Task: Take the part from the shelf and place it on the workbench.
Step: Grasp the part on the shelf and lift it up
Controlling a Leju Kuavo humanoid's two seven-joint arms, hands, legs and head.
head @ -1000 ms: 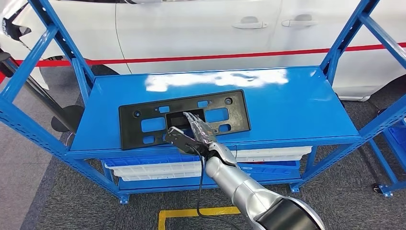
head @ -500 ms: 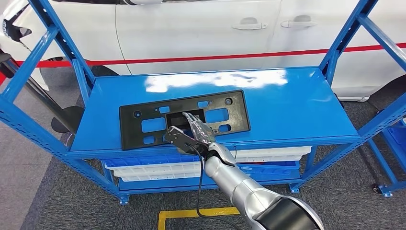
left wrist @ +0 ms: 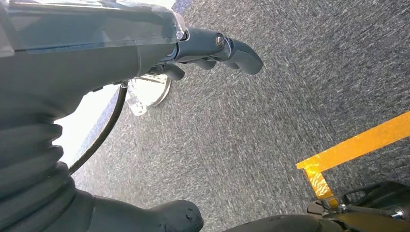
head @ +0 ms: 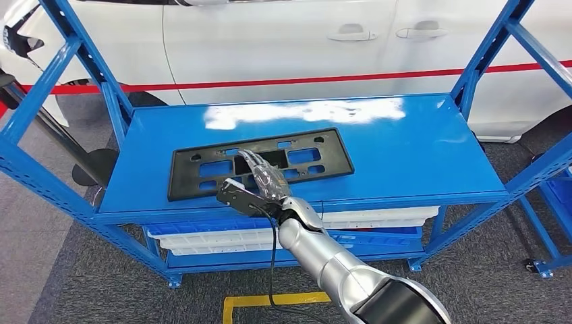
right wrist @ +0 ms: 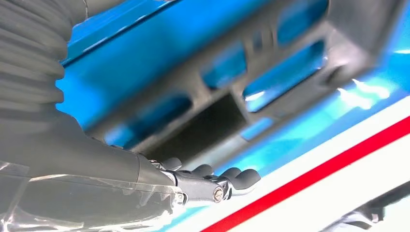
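The right hand [head: 260, 181] is reaching over the front edge of the blue shelf [head: 418, 152] and is open over the black plastic part [head: 202, 165], its fingers [head: 253, 162] stretched over the big middle opening while the thumb is lying along the near rim. In the right wrist view the fingers [right wrist: 227, 178] are stretched out above the part [right wrist: 270, 58], which is looking blurred there. The part is sitting on the shelf top, its near edge just inside the shelf's front lip. Compared with a second ago, the part is appearing flatter and narrower, its near edge having tipped, and the hand has shifted a little towards the left. The left hand [left wrist: 212, 48] is hanging over grey carpet [left wrist: 290, 96] with its fingers curled in, grasping nothing. A white car [head: 283, 40] is standing behind the shelf.
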